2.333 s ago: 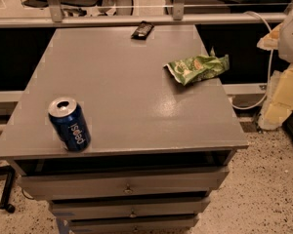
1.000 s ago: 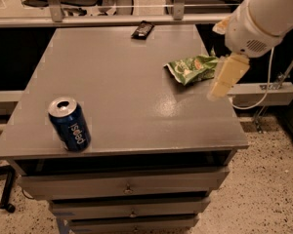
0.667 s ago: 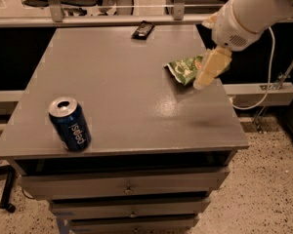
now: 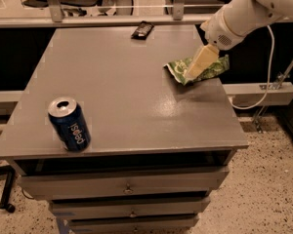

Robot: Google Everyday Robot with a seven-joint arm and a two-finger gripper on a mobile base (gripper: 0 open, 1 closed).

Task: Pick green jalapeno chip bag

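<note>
The green jalapeno chip bag [image 4: 178, 70] lies crumpled near the right edge of the grey table [image 4: 122, 91], its middle covered by my gripper. My gripper [image 4: 191, 74] comes in from the upper right on a white arm [image 4: 244, 11] and hangs over the bag, its pale fingers [image 4: 201, 61] pointing down and left with the tip at the bag. I cannot see whether it touches the bag.
A blue Pepsi can [image 4: 70, 124] stands upright at the front left of the table. A small dark flat wrapper [image 4: 142, 29] lies at the back edge. Drawers [image 4: 127, 186] sit below the tabletop. A white cable [image 4: 269, 72] hangs on the right.
The arm has swung in from the right and moved left and lower, so my gripper now covers the bag's middle. The bag, can and wrapper have not moved.
</note>
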